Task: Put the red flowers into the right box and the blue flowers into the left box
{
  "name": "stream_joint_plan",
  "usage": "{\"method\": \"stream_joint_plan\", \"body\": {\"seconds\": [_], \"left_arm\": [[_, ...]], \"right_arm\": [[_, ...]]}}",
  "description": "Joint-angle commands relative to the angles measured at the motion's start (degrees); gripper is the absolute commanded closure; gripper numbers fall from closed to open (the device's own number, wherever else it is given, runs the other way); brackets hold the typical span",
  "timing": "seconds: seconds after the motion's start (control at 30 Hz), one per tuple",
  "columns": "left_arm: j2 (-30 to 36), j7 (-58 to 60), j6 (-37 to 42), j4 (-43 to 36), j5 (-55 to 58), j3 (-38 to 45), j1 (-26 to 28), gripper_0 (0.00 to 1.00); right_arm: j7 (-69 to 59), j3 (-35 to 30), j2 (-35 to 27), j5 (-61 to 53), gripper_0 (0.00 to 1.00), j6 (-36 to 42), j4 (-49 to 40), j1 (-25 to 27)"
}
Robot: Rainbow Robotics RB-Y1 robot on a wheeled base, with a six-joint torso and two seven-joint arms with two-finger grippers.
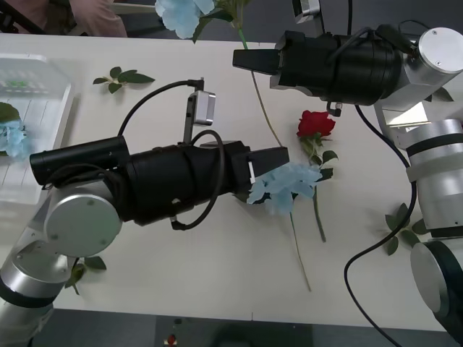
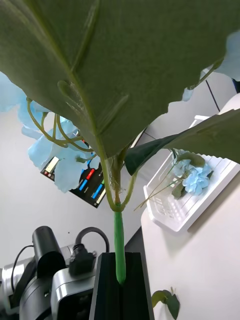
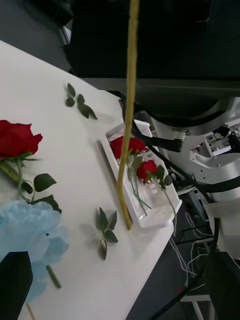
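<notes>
My right gripper (image 1: pixel 242 59) is shut on the stem of a blue flower (image 1: pixel 181 14), held above the table's far edge. The right wrist view shows the black fingers (image 2: pixel 107 290) clamped on the green stem (image 2: pixel 119 245) under a big leaf. My left gripper (image 1: pixel 278 172) is open at a second blue flower (image 1: pixel 293 184) lying mid-table, with one black finger (image 3: pixel 12 280) beside its head (image 3: pixel 30 245). A red flower (image 1: pixel 316 124) lies just beyond it. The left box (image 1: pixel 43 108) holds a blue flower (image 1: pixel 14 137). The right box (image 3: pixel 150 220) holds red flowers (image 3: pixel 132 147).
Loose leaf sprigs lie at the far left (image 1: pixel 123 77), near the right arm (image 1: pixel 398 228) and under the left arm (image 1: pixel 83 267). The held flower's long stem (image 3: pixel 129 110) hangs down across the middle of the table. A person sits beyond the far left edge.
</notes>
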Motion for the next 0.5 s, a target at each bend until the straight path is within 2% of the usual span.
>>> {"method": "stream_joint_plan", "body": {"seconds": [0.03,0.4,0.43,0.47,0.5], "left_arm": [[-2.4,3.67,-1.81,0.69,-2.47,0.42,-1.91,0.0],[-3.37,4.73,-5.06,5.17,-2.91,0.24,-6.91,0.0],[-3.46,4.81,-5.06,5.61,-2.91,0.24,-7.27,0.08],[-3.54,4.9,-5.24,5.87,-2.91,0.24,-7.44,0.3],[-3.54,4.99,-5.5,5.96,-2.91,0.24,-7.53,0.44]], "right_arm": [[1.54,0.01,0.09,-0.46,1.0,-0.09,-1.94,-2.67],[1.54,0.01,0.09,-0.46,1.0,-0.09,-1.94,-2.67],[1.54,0.01,0.09,-0.46,1.0,-0.09,-1.94,-2.67],[1.54,0.01,0.09,-0.46,1.0,-0.09,-1.94,-2.67],[1.54,0.01,0.09,-0.46,1.0,-0.09,-1.94,-2.67]]}}
